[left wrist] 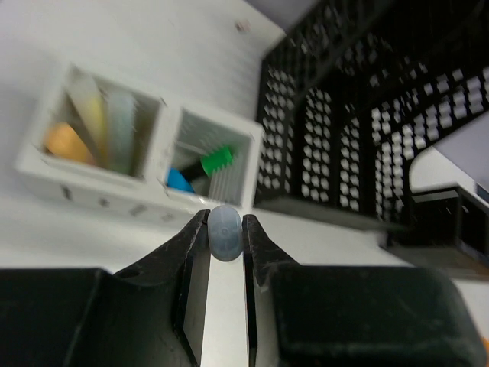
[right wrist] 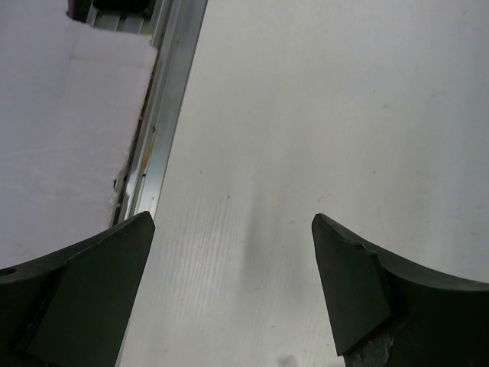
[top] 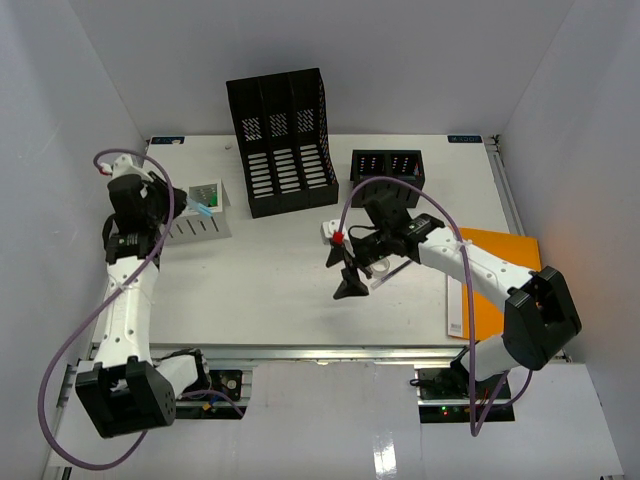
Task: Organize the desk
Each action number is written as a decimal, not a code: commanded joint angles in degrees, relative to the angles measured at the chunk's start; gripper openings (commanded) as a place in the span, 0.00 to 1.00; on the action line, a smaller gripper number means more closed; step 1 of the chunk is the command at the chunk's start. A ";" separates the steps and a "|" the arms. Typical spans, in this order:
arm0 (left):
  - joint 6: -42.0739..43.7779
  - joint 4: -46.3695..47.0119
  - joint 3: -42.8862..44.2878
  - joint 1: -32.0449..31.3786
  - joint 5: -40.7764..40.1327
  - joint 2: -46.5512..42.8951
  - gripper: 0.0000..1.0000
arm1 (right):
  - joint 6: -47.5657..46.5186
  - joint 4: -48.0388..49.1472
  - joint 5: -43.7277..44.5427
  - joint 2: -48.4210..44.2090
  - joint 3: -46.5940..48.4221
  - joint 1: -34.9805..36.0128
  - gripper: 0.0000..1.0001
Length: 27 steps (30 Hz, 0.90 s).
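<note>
The white desk point(top: 260, 290) has a silver rail point(right wrist: 164, 115) along its front edge. My left gripper point(left wrist: 226, 229) is shut on a pale blue rounded pen end point(left wrist: 225, 232). It hovers over a white two-compartment organizer point(left wrist: 164, 157), which holds orange, yellow, blue and green items. In the top view this gripper point(top: 190, 207) is at the organizer point(top: 205, 225) on the desk's left. My right gripper point(top: 350, 282) is open and empty, pointing mostly sideways over the desk's middle. Its wrist view point(right wrist: 233, 252) shows only bare desk point(right wrist: 321, 107) between the fingers.
A tall black three-slot file rack point(top: 283, 140) stands at the back centre, also in the left wrist view point(left wrist: 359, 115). A small black bin point(top: 388, 167) is at the back right. An orange folder point(top: 500, 275) lies at the right edge. A small white and red cable mount is on the right wrist.
</note>
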 commanded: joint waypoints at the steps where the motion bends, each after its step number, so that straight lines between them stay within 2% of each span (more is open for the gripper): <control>1: 8.85 -1.44 8.53 3.49 -8.70 6.08 0.05 | -10.03 -4.61 -0.59 -3.16 -2.79 -2.40 0.90; 5: 10.11 -0.99 13.65 5.08 -11.04 10.09 0.05 | -11.36 -4.68 -1.41 -4.01 -4.39 -2.92 0.90; 10: 10.86 -0.91 16.08 5.89 -11.26 14.79 0.05 | -12.29 -5.11 -1.20 -3.92 -5.05 -3.26 0.90; 22: 11.69 2.55 13.67 5.89 -9.27 19.79 0.09 | -12.55 -5.37 -3.07 -4.71 -5.23 -6.20 0.90; 24: 11.12 2.77 13.09 5.90 -8.79 20.05 0.16 | -12.64 -5.45 -3.22 -4.70 -5.40 -6.60 0.90; 25: 10.96 2.85 12.46 5.97 -8.39 19.81 0.27 | -12.64 -5.29 -3.14 -4.55 -5.40 -6.76 0.90; 27: 10.48 3.13 11.17 5.90 -7.79 19.42 0.43 | -12.53 -5.10 -3.13 -4.16 -5.50 -7.34 0.90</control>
